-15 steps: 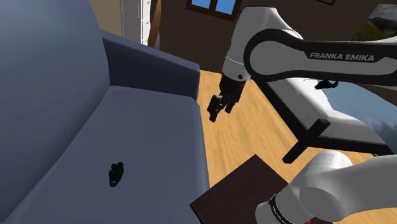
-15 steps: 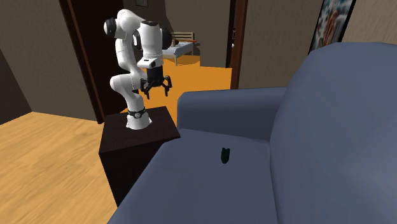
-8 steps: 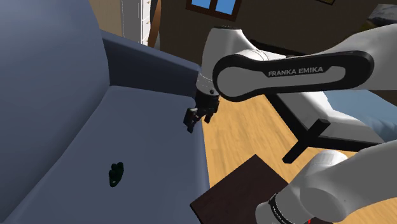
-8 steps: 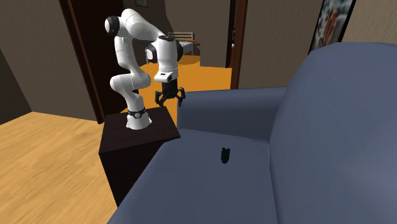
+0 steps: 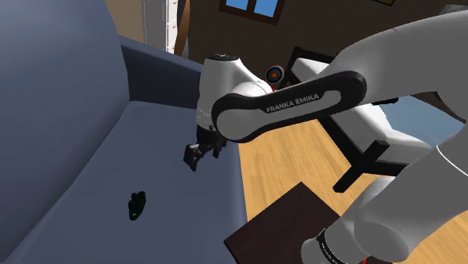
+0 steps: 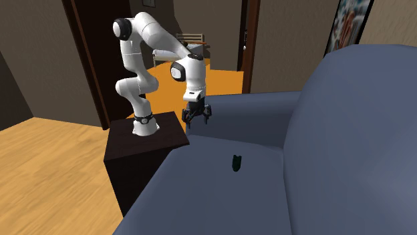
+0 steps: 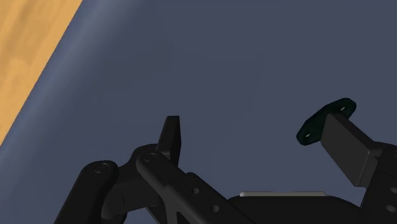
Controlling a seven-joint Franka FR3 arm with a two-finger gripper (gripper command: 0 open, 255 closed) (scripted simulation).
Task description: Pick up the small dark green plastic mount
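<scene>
You'll find the small dark green mount (image 5: 136, 205) resting free on the blue-grey sofa seat (image 5: 112, 150), toward 8 o'clock in the shoulder view. In the second exterior view the mount (image 6: 235, 162) sits toward 5 o'clock. Up close, the mount (image 7: 317, 125) shows a flat, round-ended flange.

The tool (image 5: 193, 158) hangs, apparently clear, above the sofa seat (image 5: 154, 131), apart from the dark green mount (image 5: 136, 205).

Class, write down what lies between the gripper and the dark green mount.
Only bare blue sofa seat, as the shoulder view shows; the open gripper hangs apart from the mount.
</scene>
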